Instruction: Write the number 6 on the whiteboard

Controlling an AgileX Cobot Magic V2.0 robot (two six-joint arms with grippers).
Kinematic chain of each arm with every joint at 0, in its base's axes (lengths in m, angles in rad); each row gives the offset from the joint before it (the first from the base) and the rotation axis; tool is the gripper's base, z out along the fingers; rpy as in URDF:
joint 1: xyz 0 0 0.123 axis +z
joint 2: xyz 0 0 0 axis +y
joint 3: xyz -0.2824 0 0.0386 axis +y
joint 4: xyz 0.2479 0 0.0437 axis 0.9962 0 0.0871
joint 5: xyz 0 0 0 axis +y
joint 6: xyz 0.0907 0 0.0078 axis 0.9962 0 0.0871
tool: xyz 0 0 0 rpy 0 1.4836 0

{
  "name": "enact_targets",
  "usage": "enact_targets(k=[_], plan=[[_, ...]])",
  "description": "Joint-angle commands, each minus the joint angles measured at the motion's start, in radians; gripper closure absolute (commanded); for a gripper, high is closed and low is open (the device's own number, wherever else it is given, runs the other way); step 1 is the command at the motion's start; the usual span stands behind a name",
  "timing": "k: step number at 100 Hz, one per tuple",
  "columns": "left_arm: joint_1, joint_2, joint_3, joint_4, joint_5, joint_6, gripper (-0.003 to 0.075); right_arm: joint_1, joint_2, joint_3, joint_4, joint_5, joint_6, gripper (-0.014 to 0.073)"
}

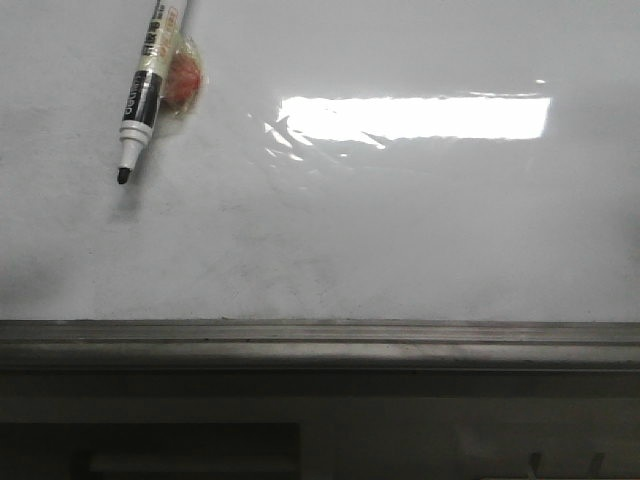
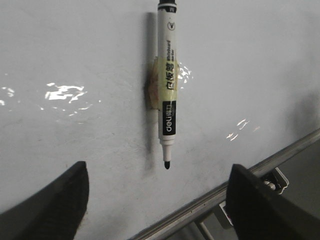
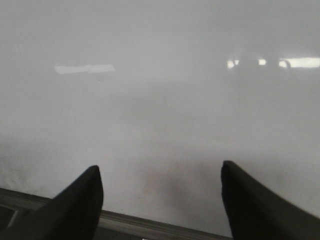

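Note:
The whiteboard (image 1: pixel 400 230) fills the front view, glossy white with faint grey smudges and a bright rectangular light reflection. No number 6 shows on it. A white and black marker (image 1: pixel 145 90) lies uncapped on the board at the far left, tip toward the rail, with yellowish tape and a red lump at its middle. It also shows in the left wrist view (image 2: pixel 167 85). My left gripper (image 2: pixel 160 200) is open and empty, a short way from the marker's tip. My right gripper (image 3: pixel 161 200) is open and empty over bare board (image 3: pixel 160 100). Neither gripper shows in the front view.
A grey metal rail (image 1: pixel 320 335) runs along the board's near edge. It shows in the left wrist view (image 2: pixel 240 185) and in the right wrist view (image 3: pixel 150 225). A dark frame lies below the rail.

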Motion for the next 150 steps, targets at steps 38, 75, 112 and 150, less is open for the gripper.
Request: enact_targets(k=[38,75,112,150], plan=[[-0.226,0.293,-0.104,-0.188,-0.311,0.208,0.0209,-0.007,0.012,-0.037,0.028,-0.055,-0.014,0.0137],[-0.26,0.429,-0.154,-0.188,-0.355,0.231,0.0348,-0.007,0.012,-0.037,0.028,-0.055,-0.024,0.0137],[-0.26,0.417,-0.16,-0.142,-0.325,0.231,0.0741,-0.007,0.012,-0.037,0.028,-0.053,-0.026,0.0137],[-0.379,0.312,-0.235,0.18,-0.084,0.255,0.0741,-0.007,0.194,-0.073,0.643,0.218,-0.596,0.0137]])
